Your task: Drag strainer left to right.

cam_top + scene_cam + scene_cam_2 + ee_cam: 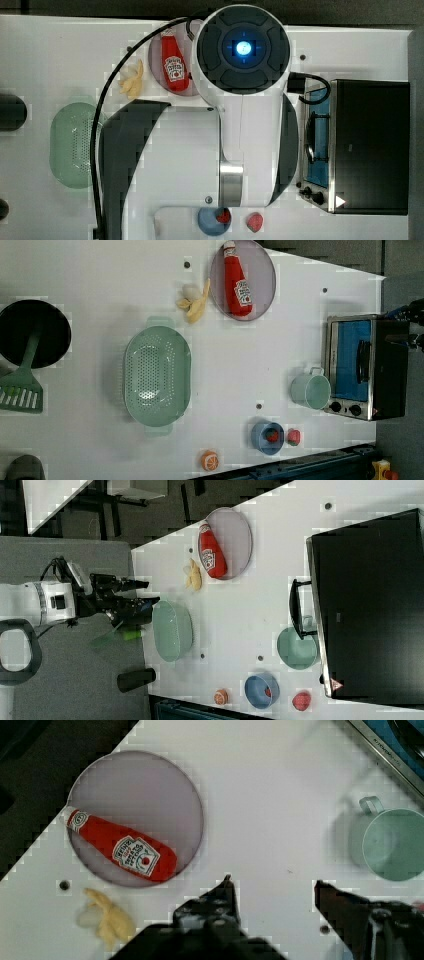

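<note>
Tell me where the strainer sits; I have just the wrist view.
Observer: In the left view, the strainer lies below the banana, apart from it.
Operator: Anything inside it?
Observer: No, its holed base is bare.
Operator: What lies toward the left view's right of it?
Observer: Bare table up to the mug; a blue bowl sits lower, off that line.

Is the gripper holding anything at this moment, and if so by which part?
Nothing is held. The gripper has its jaws open over bare table, and the strainer sits untouched, apart from it.
</note>
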